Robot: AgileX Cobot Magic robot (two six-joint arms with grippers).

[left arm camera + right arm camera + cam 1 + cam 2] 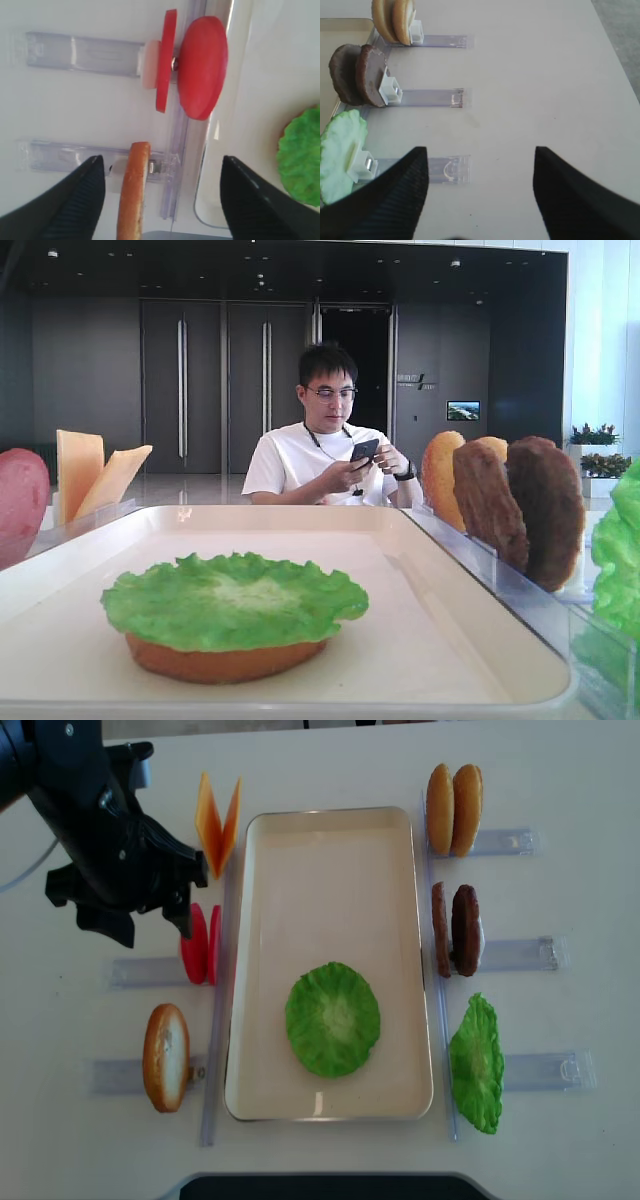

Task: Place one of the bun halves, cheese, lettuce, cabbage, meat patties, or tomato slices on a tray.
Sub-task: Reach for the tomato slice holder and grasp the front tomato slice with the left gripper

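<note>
Lettuce [234, 600] rests on a bun half [222, 660] inside the tray [330, 830]. Left of the tray, tomato slices [200, 944] stand edgewise directly beneath the left pincer [150, 890], jaws apart, nearer arm.

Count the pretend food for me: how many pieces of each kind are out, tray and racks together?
Bun halves: 4, one under the tray's lettuce, three racked
Lettuce: 2
Meat patties: 2
Tomato slices: 2
Cheese: 2
Total: 12

Lettuce [332, 1018] lies flat on bun half in tray [330, 840].
</note>
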